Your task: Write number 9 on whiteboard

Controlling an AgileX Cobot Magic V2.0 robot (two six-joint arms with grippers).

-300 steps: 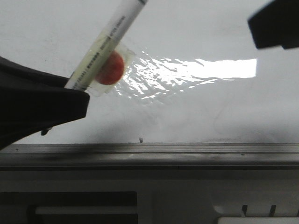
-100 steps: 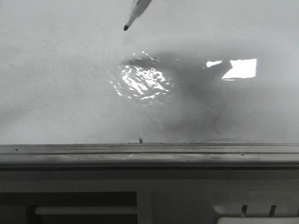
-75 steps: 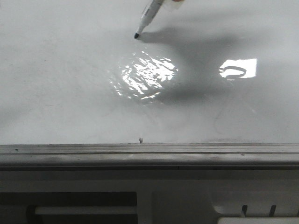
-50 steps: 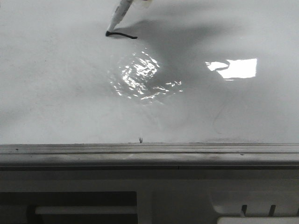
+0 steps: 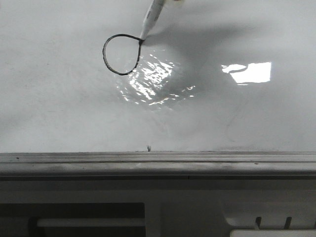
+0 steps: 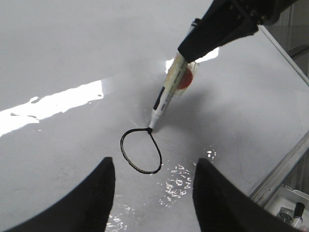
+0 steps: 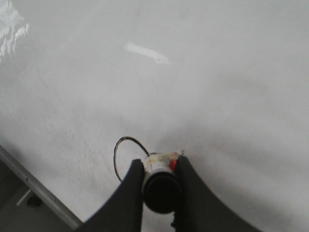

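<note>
Glossy white laminate makes up the board (image 5: 59, 113), lying flat as the working surface with a grey metal ledge (image 5: 158, 160) along its near edge and a bright glare patch (image 5: 249, 72) at about 3 o'clock of the fresh ink. Only the loop (image 5: 121, 54) of the 9 is drawn so far, a closed black oval a little left of the board's middle in the front view; the tail is not yet there. The marker (image 6: 166, 96) stands tilted with its tip touching the board at the loop's 1 o'clock, right where the line closes. The right pincer (image 7: 159, 166) is clenched on the marker's upper barrel, its fingers on either side, next to a red blob taped to the barrel. The left pincer (image 6: 153, 193) hangs released and empty over the board, near the loop's 6 o'clock in its own view. The marker looks light and rigid, and its smooth barrel could twist in the grip if pressed hard, so a hold well up the barrel with gentle downward force seems right. The slick board offers little drag, and wet ink would likely smear if touched.
</note>
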